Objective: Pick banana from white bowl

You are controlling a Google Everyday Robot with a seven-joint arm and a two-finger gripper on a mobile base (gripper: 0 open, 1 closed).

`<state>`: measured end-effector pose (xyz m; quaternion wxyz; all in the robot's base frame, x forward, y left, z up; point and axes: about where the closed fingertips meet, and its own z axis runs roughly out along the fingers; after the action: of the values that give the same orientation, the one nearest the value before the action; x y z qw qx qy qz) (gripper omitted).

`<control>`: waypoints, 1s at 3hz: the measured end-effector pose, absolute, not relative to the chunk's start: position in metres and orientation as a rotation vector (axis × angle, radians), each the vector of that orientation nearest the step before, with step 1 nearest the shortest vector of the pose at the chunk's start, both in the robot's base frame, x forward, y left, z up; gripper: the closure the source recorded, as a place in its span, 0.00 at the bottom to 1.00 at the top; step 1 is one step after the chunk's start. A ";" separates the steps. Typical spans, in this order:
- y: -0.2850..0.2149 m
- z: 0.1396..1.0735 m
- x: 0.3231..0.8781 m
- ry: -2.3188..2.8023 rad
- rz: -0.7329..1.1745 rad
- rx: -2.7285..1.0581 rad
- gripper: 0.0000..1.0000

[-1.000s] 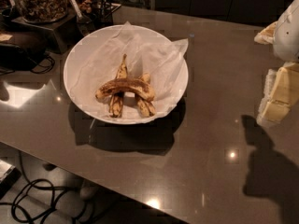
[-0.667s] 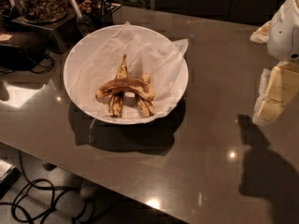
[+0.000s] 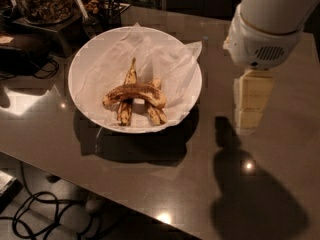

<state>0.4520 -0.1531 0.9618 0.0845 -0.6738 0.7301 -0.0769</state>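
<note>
- I am seeing the banana (image 3: 136,92) lying arched across two smaller bananas (image 3: 156,115) inside the white bowl (image 3: 75,79), on the crinkled paper (image 3: 165,54) lining it.
- The bowl is sitting on the worktop (image 3: 165,184), toward its far left corner.
- The gripper (image 3: 250,121) is hanging below the white arm (image 3: 270,19) near the worktop's right edge, well apart from the bowl.
- It is spread open.

Grey table (image 3: 165,184), slim banana (image 3: 130,78), black cables (image 3: 40,214)
</note>
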 end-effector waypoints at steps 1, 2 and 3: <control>-0.150 0.964 0.456 2.159 -0.244 -2.005 0.00; -0.150 0.964 0.456 2.159 -0.244 -2.005 0.00; -0.119 0.952 0.471 2.188 -0.238 -2.051 0.00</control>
<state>0.4708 -0.1187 0.9521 0.0667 -0.6802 0.7257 -0.0791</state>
